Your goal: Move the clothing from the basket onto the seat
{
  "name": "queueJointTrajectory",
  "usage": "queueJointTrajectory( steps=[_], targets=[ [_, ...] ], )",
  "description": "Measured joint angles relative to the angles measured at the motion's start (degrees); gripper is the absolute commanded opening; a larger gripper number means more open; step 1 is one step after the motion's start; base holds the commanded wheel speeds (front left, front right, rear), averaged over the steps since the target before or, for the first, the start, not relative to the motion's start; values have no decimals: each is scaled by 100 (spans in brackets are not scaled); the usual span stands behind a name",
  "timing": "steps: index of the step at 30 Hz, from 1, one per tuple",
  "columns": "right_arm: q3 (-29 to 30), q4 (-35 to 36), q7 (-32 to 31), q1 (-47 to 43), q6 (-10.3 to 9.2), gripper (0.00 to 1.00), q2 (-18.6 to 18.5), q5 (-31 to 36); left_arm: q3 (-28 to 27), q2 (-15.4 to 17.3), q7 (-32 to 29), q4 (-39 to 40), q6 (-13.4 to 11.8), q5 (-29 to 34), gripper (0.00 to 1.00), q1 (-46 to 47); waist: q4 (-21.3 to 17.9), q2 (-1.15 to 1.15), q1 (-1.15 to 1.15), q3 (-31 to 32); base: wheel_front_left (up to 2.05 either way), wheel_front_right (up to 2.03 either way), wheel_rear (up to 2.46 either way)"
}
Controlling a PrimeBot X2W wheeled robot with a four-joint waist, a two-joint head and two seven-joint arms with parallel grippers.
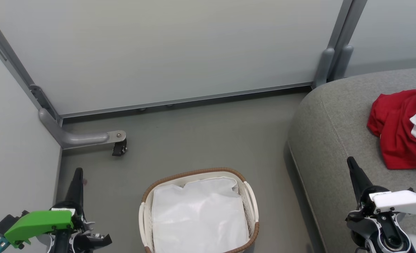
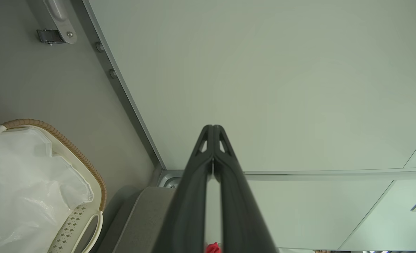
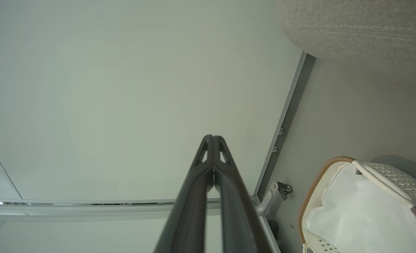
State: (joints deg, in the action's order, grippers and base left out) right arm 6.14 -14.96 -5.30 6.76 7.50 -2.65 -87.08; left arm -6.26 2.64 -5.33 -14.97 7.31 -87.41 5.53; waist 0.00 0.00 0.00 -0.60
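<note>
Clothing (image 1: 397,130) lies crumpled on the seat (image 1: 334,140) — basket (image 1: 193,174) holds just its liner (image 1: 199,214). Soft, light, limp — pinch a bunched fold. Left claw (image 1: 78,175) and right claw (image 1: 351,162) pressed together, empty.

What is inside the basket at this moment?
The basket holds its white liner cloth, spread and creased across the inside, with no red fabric on it. Anything beneath the liner is covered. The clothing lies on the seat.
</note>
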Motion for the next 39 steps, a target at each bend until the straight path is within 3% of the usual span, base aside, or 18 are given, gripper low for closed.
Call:
queueJointTrajectory(
  steps=[13,39],
  targets=[
    [36,88,-131,-24,0,0,-4,-523,-22,3,-120,89,5,-486,0,24,0,0,0,42,0,0,0],
    [37,93,-131,-25,0,0,-4,-523,-23,3,-122,96,5,-486,0,37,0,0,0,43,0,0,0]
  ],
)
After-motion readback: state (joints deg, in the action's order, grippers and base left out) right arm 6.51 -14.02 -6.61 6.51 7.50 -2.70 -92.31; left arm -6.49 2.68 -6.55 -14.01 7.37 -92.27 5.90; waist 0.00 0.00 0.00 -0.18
